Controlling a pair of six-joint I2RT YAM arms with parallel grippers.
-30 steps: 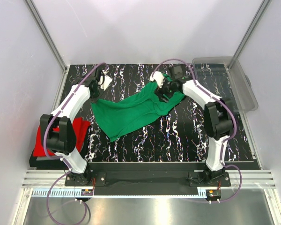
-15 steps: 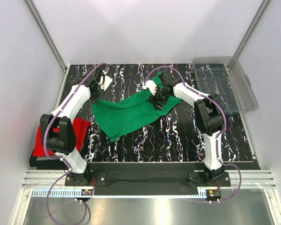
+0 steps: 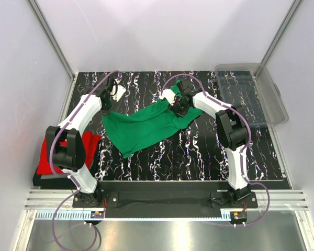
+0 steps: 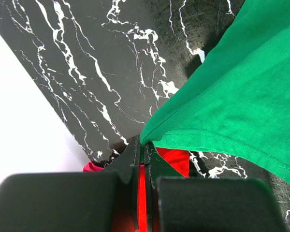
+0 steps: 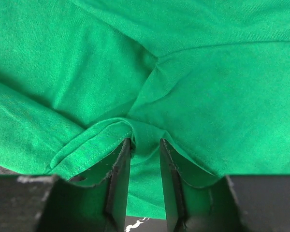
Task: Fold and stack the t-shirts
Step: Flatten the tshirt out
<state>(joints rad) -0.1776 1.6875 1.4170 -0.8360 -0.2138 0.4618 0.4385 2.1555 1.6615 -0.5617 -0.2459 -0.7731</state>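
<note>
Cloth in red, the folded red t-shirt [image 3: 49, 154], is laid at the near left edge of the counter [image 3: 209, 151], beside the left arm. Farther in, the green t-shirt [image 3: 141, 128] is spread loose and creased across the middle of the counter, slanted from near centre toward the far right. Its left corner is pinched between the closed fingers of the left gripper [image 4: 144, 150] and is held above the surface. At the shirt's far edge the right gripper [image 5: 145, 141] is set down over a raised fold beside a stitched hem. Its jaws are held a narrow gap apart, one on each side of that fold, and no firm pinch is shown. At the far right corner a clear plastic bin [image 3: 275, 99] is placed, a small gap to the right of the green shirt.
</note>
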